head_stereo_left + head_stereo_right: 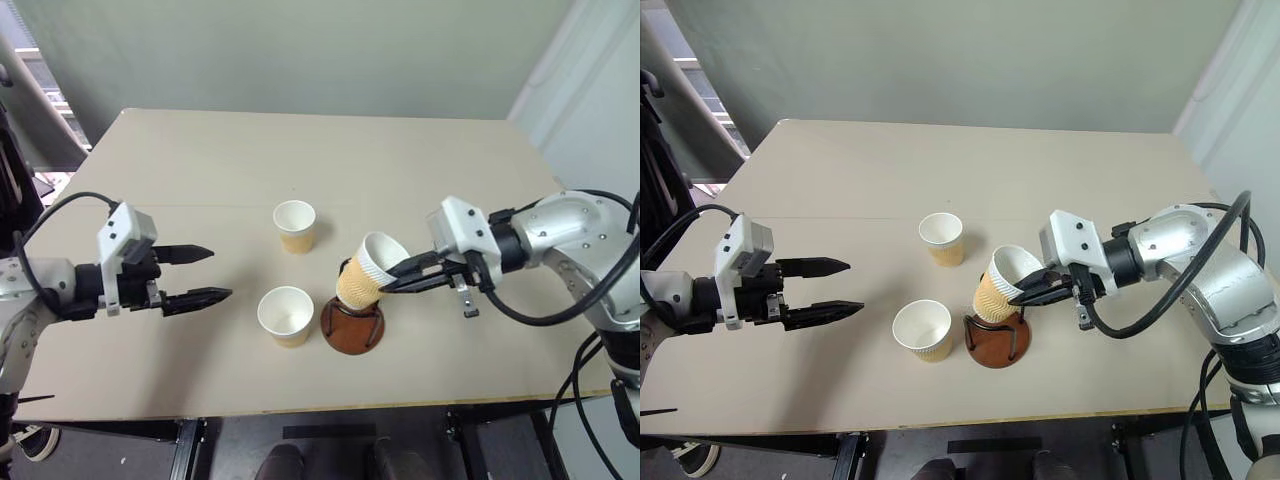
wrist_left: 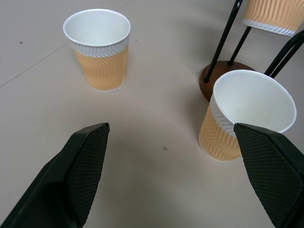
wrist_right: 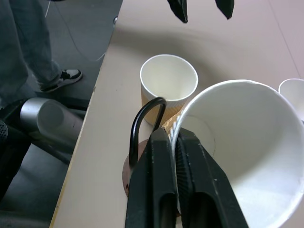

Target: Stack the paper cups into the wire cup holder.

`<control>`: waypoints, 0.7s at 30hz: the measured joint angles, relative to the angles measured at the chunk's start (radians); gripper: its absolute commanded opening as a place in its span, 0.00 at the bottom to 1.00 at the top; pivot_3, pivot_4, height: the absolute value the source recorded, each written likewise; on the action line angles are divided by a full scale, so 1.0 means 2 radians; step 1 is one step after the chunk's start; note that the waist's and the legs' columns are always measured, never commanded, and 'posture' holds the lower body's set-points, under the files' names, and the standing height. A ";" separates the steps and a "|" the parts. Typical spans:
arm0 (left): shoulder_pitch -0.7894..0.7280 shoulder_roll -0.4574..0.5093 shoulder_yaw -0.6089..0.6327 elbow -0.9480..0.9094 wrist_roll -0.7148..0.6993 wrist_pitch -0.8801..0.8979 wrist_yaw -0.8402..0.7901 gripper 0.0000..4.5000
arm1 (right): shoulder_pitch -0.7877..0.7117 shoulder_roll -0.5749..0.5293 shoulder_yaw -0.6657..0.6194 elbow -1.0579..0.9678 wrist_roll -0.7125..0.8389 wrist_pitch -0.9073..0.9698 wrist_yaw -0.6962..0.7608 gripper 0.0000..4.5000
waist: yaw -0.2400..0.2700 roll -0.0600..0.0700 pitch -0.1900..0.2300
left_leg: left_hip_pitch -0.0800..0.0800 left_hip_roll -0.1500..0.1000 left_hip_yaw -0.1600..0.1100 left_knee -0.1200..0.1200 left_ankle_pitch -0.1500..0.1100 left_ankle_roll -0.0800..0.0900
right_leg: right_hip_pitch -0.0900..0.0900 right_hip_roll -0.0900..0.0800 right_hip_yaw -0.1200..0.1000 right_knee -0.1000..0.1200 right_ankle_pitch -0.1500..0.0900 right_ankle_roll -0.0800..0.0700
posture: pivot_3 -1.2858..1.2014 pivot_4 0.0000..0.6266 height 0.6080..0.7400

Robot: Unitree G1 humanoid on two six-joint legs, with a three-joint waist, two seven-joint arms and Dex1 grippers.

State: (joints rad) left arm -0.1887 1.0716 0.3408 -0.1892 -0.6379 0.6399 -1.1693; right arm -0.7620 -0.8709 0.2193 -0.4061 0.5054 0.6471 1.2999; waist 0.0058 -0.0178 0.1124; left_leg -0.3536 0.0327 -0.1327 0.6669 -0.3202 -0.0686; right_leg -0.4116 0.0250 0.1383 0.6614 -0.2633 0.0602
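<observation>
A tilted paper cup (image 1: 370, 268) leans into the wire cup holder (image 1: 352, 330), its bottom between the black wire loops over the brown disc base. My right gripper (image 1: 392, 278) is shut on this cup's rim, one finger inside and one outside (image 3: 164, 156). A second paper cup (image 1: 286, 316) stands upright just left of the holder. The third cup (image 1: 295, 226) stands upright farther back. My left gripper (image 1: 205, 275) hovers open at the table's left, pointing toward the two free cups (image 2: 247, 114), with nothing between its fingers.
The tan table (image 1: 300, 150) has bare room behind the cups and to their right. Its front edge runs close below the holder. A person's legs (image 3: 23, 42) stand on the floor beside the table.
</observation>
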 measured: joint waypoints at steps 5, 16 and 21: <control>-0.002 0.003 0.000 -0.001 -0.002 0.001 -0.003 1.00 | 0.001 0.000 0.000 0.000 -0.007 0.000 0.000 0.61 | 0.000 0.000 0.000 | 0.000 0.000 0.000 0.000 0.000 0.000 | 0.000 0.000 0.000 0.000 0.000 0.000 | 0.52 0.24 1.00; -0.098 0.001 -0.072 -0.027 -0.016 0.003 -0.033 1.00 | 0.069 -0.007 -0.169 0.062 0.105 0.021 0.010 1.00 | 0.013 0.000 0.000 | -0.001 -0.001 0.000 0.001 0.000 0.000 | 0.000 -0.001 0.000 -0.001 0.000 0.000 | 0.52 0.24 1.00; -0.175 -0.021 -0.178 -0.020 0.015 -0.004 -0.071 1.00 | 0.140 -0.050 -0.258 0.062 0.163 0.035 0.037 1.00 | 0.015 0.000 0.000 | -0.001 -0.001 0.001 0.001 0.000 0.000 | 0.000 0.000 0.000 -0.001 0.000 0.000 | 0.52 0.24 1.00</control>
State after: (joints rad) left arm -0.5378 1.0291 -0.0159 -0.2290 -0.6076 0.6328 -1.3117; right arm -0.4822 -0.9704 -0.2973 -0.2821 0.8307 0.7170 1.3739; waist 0.0366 -0.0185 0.1124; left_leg -0.3559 0.0313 -0.1308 0.6686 -0.3200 -0.0688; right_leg -0.4113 0.0243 0.1385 0.6600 -0.2633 0.0602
